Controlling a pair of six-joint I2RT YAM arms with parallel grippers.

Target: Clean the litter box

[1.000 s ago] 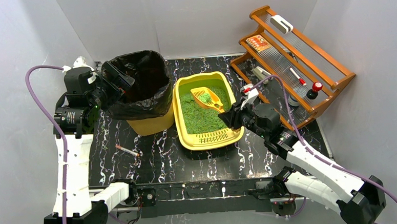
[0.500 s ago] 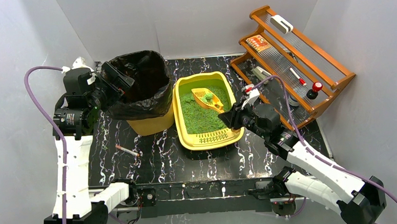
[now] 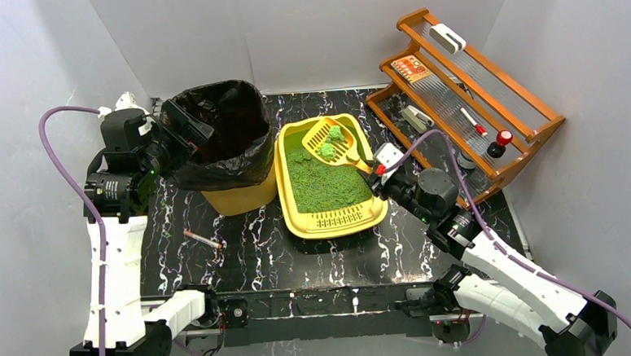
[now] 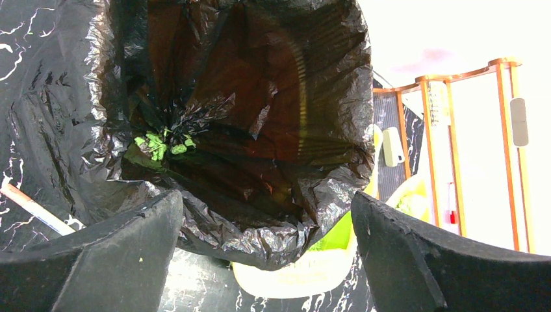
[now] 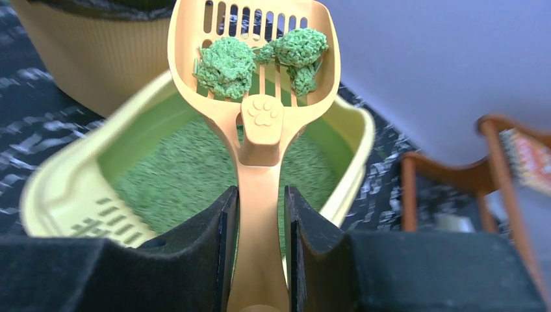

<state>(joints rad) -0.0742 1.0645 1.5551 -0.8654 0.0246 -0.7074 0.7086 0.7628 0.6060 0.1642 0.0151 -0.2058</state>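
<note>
White walls (image 3: pixel 305 32) close the black table (image 3: pixel 300 256) at left, back and right. A black-bagged bin (image 3: pixel 217 150) stands just beside the litter box (image 3: pixel 339 220), with no passage between them. A wooden rack (image 3: pixel 488 112) fills the right rear. The right gripper (image 3: pixel 375 171) holds an orange scoop (image 3: pixel 316 133) over the box's far end. The near tabletop lies open, except for one thin stick (image 3: pixel 203 238).

The shallow yellow plastic litter box (image 3: pixel 335 220) looks smooth and a bit shiny. The green litter (image 3: pixel 325 186) in it is rough and crumbly. The orange slotted plastic scoop (image 5: pixel 258 149) is smooth and matt. The thin black plastic bag (image 4: pixel 260 97) is crinkly and shiny. The black marble-look table (image 3: pixel 250 238) is glossy. The brown wooden rack (image 3: pixel 536 101) looks polished.
</note>
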